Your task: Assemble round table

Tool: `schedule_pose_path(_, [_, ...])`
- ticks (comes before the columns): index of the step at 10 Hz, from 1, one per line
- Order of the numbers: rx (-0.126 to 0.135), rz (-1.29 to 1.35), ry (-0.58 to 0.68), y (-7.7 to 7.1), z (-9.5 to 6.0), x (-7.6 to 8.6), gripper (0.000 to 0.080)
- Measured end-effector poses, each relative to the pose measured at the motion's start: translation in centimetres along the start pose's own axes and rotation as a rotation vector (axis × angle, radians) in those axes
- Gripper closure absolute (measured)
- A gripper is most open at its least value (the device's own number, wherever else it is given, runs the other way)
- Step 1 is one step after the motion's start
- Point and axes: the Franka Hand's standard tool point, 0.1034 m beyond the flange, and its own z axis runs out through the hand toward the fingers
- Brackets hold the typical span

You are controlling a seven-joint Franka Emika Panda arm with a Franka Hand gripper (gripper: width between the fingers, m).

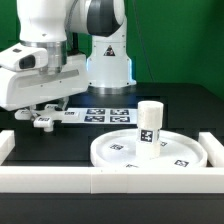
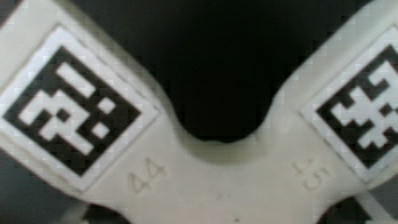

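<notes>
The large round disc [image 1: 150, 152] lies flat on the table at the exterior view's right. The short cylindrical leg [image 1: 150, 125] stands upright on it, tags facing the camera. My gripper [image 1: 43, 113] is low over the table at the exterior view's left, well apart from the disc. It appears shut on the small cross-shaped base [image 1: 40, 122], which shows as a white piece at the fingertips. In the wrist view the base [image 2: 222, 175] fills the frame very close up, two arms with square tags spreading apart. It hides my fingers there.
The marker board [image 1: 100, 115] lies flat behind the disc, just right of my gripper in the exterior view. The white border wall [image 1: 110, 180] runs along the front, with side walls at both ends. The robot's base stands behind the marker board.
</notes>
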Motion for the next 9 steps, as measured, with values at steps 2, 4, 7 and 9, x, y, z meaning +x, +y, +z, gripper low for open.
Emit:
schedule_pose_path(2, [0.006, 0.017, 0.005, -0.7, -1.0, 0.8, 0.035])
schedule_pose_path(4, [0.021, 0.075, 0.02, -3.3, -4.2, 3.8, 0.035])
schedule_pose_path(7, [0.045, 0.238, 0.032, -7.6, -9.8, 11.0, 0.035])
schedule_pose_path(9, [0.044, 0.344, 0.046, -7.9, -12.5, 16.9, 0.035])
